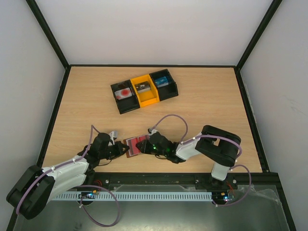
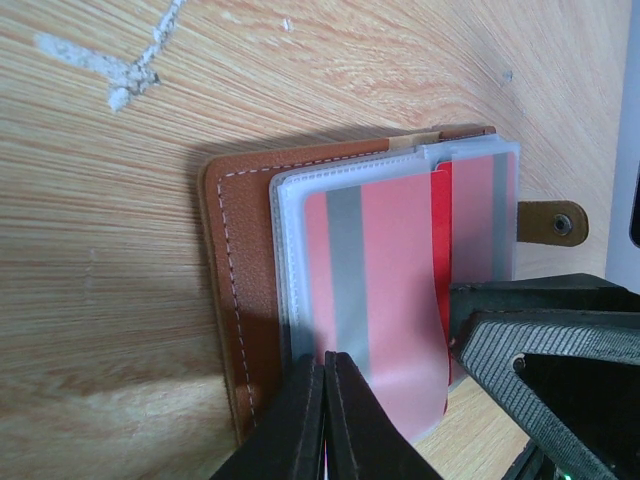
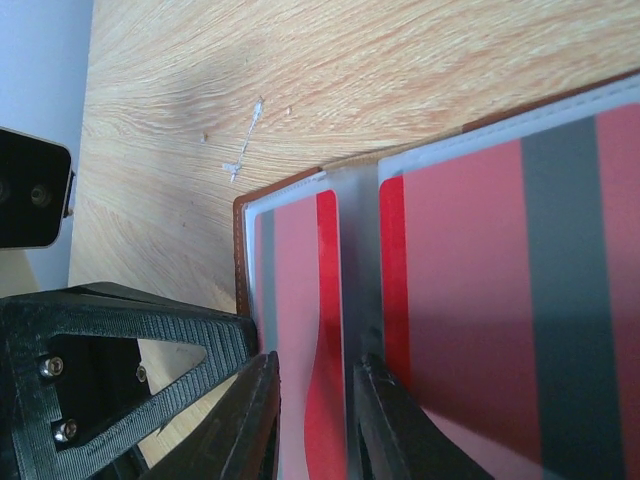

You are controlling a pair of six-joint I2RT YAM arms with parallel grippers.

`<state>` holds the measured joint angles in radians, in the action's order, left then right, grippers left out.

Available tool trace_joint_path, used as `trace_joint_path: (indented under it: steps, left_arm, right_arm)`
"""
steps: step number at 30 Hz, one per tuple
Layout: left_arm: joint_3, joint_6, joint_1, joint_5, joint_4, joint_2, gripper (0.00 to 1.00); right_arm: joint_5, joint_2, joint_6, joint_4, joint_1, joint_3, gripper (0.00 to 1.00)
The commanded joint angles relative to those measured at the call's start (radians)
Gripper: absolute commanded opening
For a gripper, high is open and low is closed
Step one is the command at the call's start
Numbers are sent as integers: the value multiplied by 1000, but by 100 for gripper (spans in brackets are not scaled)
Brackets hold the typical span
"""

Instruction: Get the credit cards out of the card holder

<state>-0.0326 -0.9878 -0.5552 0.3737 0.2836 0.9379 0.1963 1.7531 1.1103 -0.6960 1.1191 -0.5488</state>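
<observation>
Fingers [image 2: 295, 425] of the left gripper [image 2: 322, 365] are pressed together, tips down on the near edge of the card holder [image 2: 235, 270]. The holder lies open and flat on the table [image 2: 100, 250], at the near middle between the two arms. Seen from above, this gripper sits at the holder's 9 o'clock. It looks to be pinning the holder down rather than pinching anything, though the tips hide the contact.

The credit cards [image 3: 500, 270] are not out yet. They are red-pink with a grey stripe, each tucked in a clear sleeve [image 2: 290, 230] over the brown cover. A small tab [image 2: 550, 222] with a snap sticks out from the holder's far side.

The right gripper [image 3: 312, 400] comes in from the holder's 3 o'clock, jaws slightly apart. They straddle a narrow strip of one sleeve where the card's red edge curves.

The cards should be light, thin and slick, stiff but springy. The sleeves are soft and will likely lift along with them. The holder is light too and would slide unless held down. The best hold is probably a card's exposed edge at the sleeve mouth, pinched across its thickness and drawn straight out.

A black-and-yellow tray [image 1: 144, 90] sits at 12 o'clock, well apart.
</observation>
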Motion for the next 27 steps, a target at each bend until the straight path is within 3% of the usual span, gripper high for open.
trace_joint_path:
  steps: [1, 11, 17, 22, 27]
  left_arm:
    - [14, -1, 0, -19, -43, 9, 5]
    - [17, 0, 0, -24, -44, 11, 5]
    - [22, 2, -1, -28, -38, 23, 5]
    - [22, 2, -1, -30, -31, 36, 5]
    - [22, 0, 0, -33, -25, 45, 5]
  right_arm:
    - [13, 34, 4, -37, -4, -9, 21]
    - [26, 41, 37, -103, -8, 23, 12]
    - [46, 36, 59, -136, -11, 38, 21]
    - [50, 27, 67, -176, -14, 62, 4]
    - [45, 7, 79, -204, -20, 90, 2]
